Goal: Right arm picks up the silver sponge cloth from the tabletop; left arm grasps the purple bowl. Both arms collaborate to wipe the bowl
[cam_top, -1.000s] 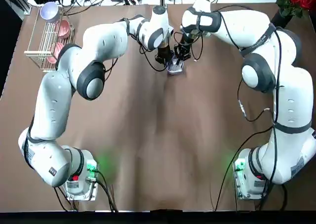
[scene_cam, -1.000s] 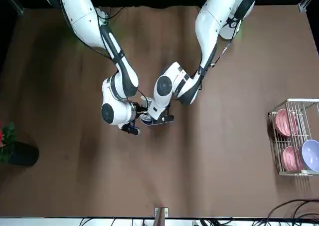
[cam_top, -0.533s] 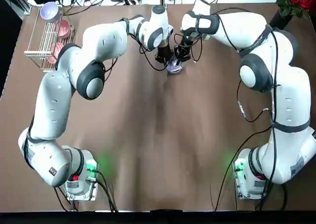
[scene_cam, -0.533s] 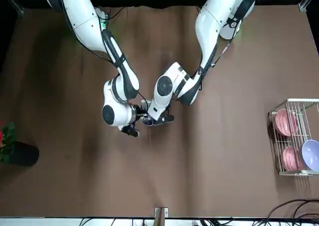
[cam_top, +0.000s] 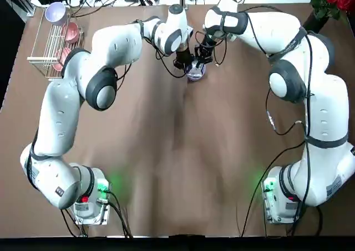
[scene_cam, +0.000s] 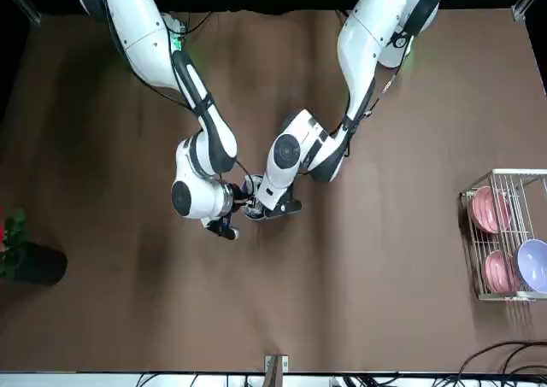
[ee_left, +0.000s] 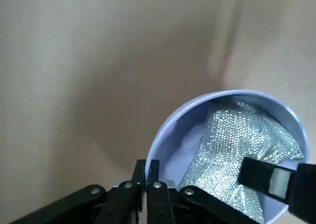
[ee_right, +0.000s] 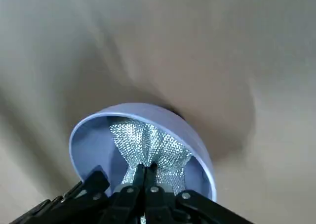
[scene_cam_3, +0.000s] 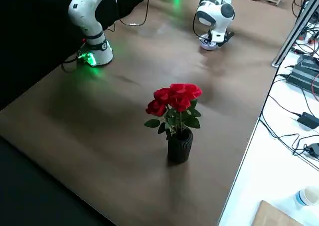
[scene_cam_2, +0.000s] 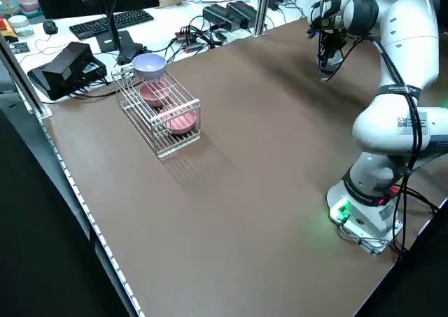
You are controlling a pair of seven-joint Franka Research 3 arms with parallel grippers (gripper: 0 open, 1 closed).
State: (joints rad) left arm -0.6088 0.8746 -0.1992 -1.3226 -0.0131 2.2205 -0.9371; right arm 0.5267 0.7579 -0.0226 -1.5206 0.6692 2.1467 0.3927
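Two white arms meet at upper centre of the top view, over one purple bowl (cam_top: 194,73) on the brown desk (cam_top: 183,162). Left gripper (ee_left: 146,177): jaws pinching the bowl's rim. Right gripper (ee_right: 146,177): jaws pinching one silver sponge cloth (ee_right: 150,147) inside the bowl. Upper left: wire rack (cam_top: 51,43) w/ two pink bowls (cam_top: 71,32) & a second lavender bowl (cam_top: 55,11).

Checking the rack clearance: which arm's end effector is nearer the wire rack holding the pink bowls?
Left. The left end effector grips the pale lavender bowl on the side facing the wire rack; the right end effector works just beyond.
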